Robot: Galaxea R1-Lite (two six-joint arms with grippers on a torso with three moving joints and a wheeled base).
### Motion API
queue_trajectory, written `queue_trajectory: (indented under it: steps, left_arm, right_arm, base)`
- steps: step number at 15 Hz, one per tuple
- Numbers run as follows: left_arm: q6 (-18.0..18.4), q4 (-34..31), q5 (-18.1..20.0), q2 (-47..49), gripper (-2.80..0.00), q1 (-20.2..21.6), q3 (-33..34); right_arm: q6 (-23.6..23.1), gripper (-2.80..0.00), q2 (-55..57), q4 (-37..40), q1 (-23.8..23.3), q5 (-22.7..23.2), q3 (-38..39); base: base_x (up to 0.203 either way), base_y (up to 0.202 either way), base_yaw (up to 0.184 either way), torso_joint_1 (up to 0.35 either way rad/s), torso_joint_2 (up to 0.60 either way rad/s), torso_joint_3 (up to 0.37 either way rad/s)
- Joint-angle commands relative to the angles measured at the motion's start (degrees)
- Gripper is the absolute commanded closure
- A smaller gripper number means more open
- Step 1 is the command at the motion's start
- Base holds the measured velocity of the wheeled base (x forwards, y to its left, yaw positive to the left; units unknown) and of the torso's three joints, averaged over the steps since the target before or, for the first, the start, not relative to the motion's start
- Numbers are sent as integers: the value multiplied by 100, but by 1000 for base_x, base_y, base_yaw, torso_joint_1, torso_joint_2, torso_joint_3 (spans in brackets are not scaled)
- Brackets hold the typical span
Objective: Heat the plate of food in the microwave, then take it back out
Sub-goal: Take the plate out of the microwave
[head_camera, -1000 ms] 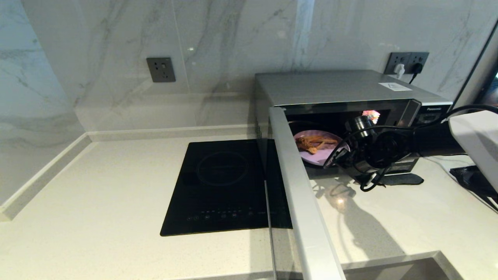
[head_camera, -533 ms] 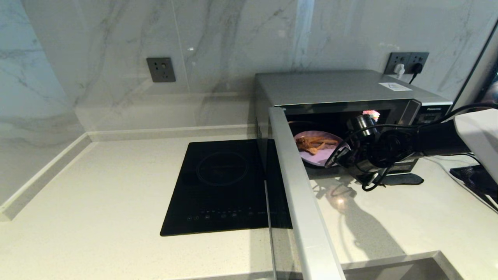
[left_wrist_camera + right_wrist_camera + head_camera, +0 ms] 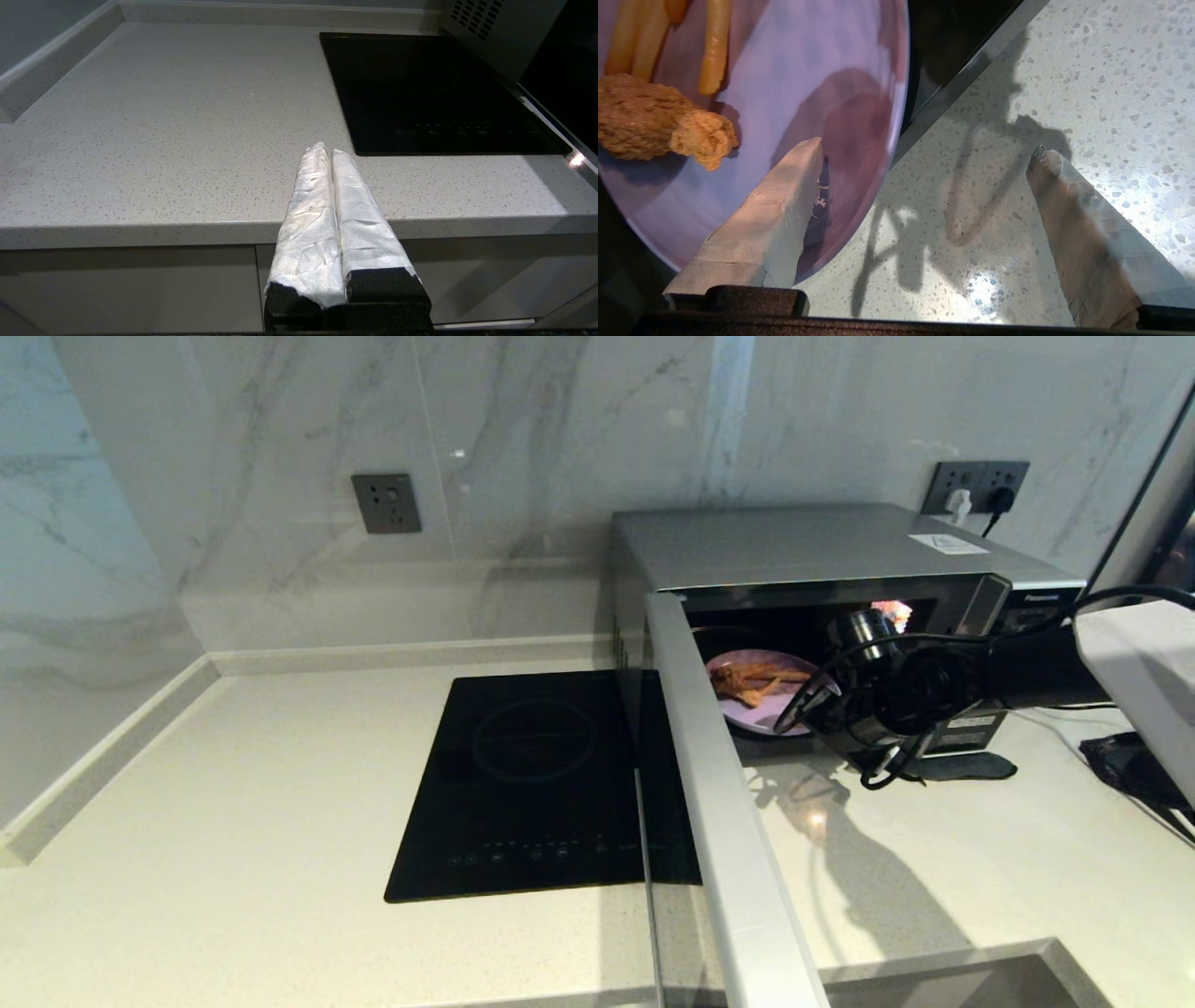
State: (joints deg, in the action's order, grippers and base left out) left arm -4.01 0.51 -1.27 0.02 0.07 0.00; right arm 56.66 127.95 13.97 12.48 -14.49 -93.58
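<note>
I have the right gripper (image 3: 924, 154) at the mouth of the large boxy silver-grey microwave (image 3: 822, 560), which sits at the back right of the pale speckled stone worktop (image 3: 233, 859). Its dark glass door (image 3: 719, 821) stands swung wide, reaching toward the worktop's front edge. My right gripper's fingers are spread apart and grasp nothing: in the right wrist view one taped finger (image 3: 775, 205) lies over the near rim of the small round pale-lavender plate of food (image 3: 766, 695), while the other finger hangs over bare worktop outside the rim. Whether the first finger touches the plate I cannot tell. The plate sits inside the microwave cavity near its front opening, its edge sticking out past the lower sill; on it lie a brown fried piece (image 3: 658, 126) and thin orange-yellow fries (image 3: 712, 44).

My left gripper (image 3: 327, 149) is parked at the worktop's front edge, well apart from the microwave, its white-wrapped fingers pressed together with nothing between them. Just beside the microwave's left side, a flat black glass hob (image 3: 541, 784) is set into the worktop
</note>
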Motion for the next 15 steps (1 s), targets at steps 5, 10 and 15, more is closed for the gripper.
queue_trajectory:
  steps: [5, 10, 15]
  left_arm:
    - [-3, 2, -5, 6, 0, 1, 0]
    - [-3, 2, -5, 6, 0, 1, 0]
    - [-3, 2, -5, 6, 0, 1, 0]
  right_arm:
    - [20, 0, 151, 9, 9, -10, -108]
    - [20, 0, 101, 9, 5, -10, -125]
    - [20, 0, -31, 27, 0, -10, -108]
  base:
    - [0, 0, 0, 0, 0, 0]
    - [0, 0, 0, 0, 0, 0]
    - [0, 0, 0, 0, 0, 0]
